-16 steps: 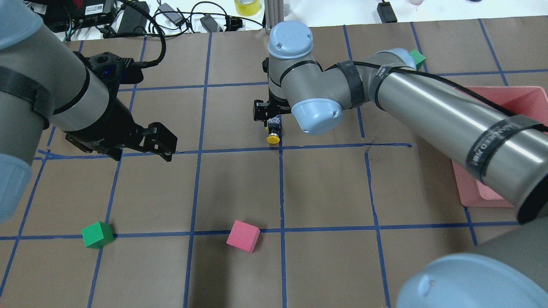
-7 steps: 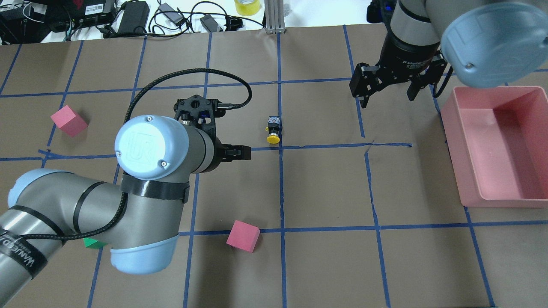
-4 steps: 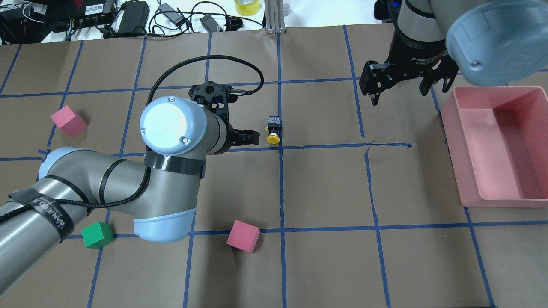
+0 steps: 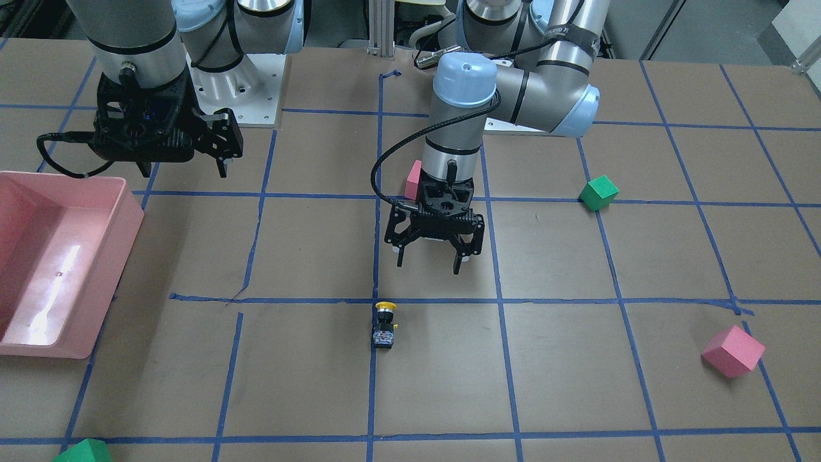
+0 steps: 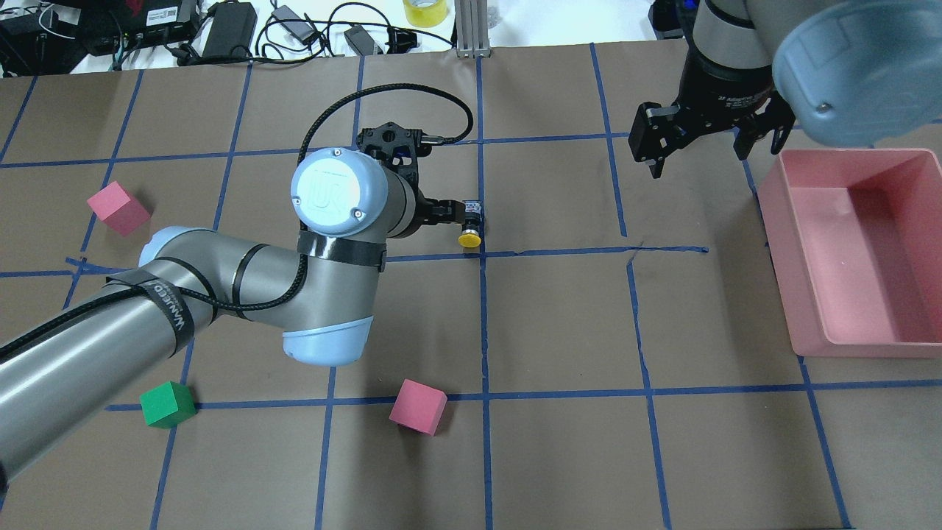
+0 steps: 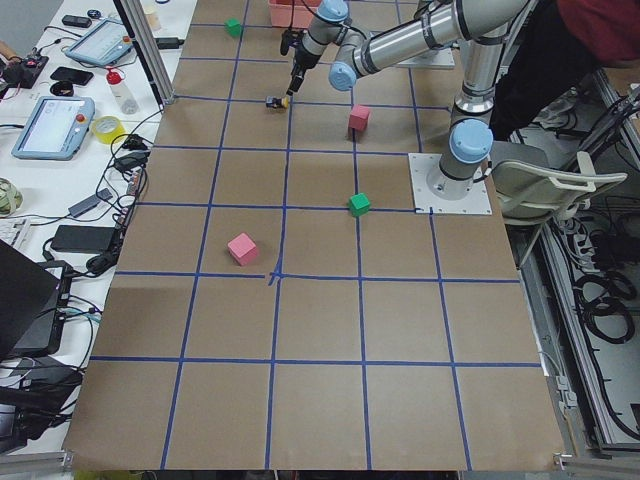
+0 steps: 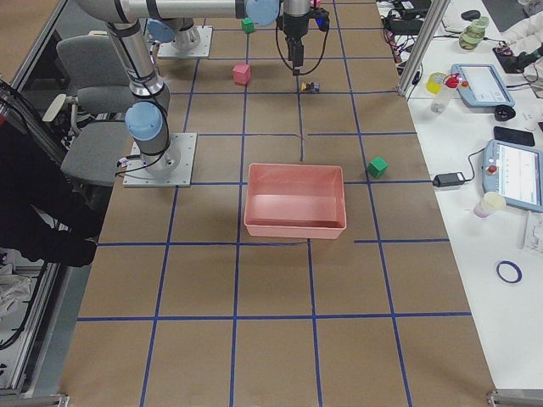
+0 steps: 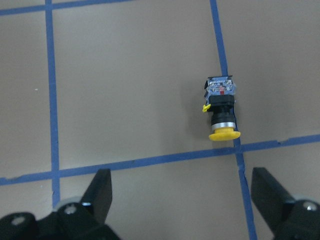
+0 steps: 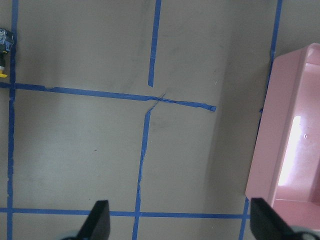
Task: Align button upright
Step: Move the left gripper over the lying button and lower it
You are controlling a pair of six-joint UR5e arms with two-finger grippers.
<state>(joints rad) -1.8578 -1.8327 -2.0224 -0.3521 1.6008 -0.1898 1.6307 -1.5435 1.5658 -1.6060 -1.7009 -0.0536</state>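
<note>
The button lies on its side on a blue tape line, its yellow cap toward the robot. It also shows in the front view and the left wrist view. My left gripper is open and empty, hovering above the table just short of the button on the robot's side. In the left wrist view the button lies ahead of the fingers, right of centre. My right gripper is open and empty, raised at the far right by the pink bin. The button shows at the right wrist view's left edge.
A pink bin stands at the right. A pink cube and a green cube sit near the front. Another pink cube sits at the left. Cables and devices lie past the table's far edge.
My left arm swung in from the left until its open gripper neared the button. My right arm left the button and drew back to the far right. The button has not moved.
</note>
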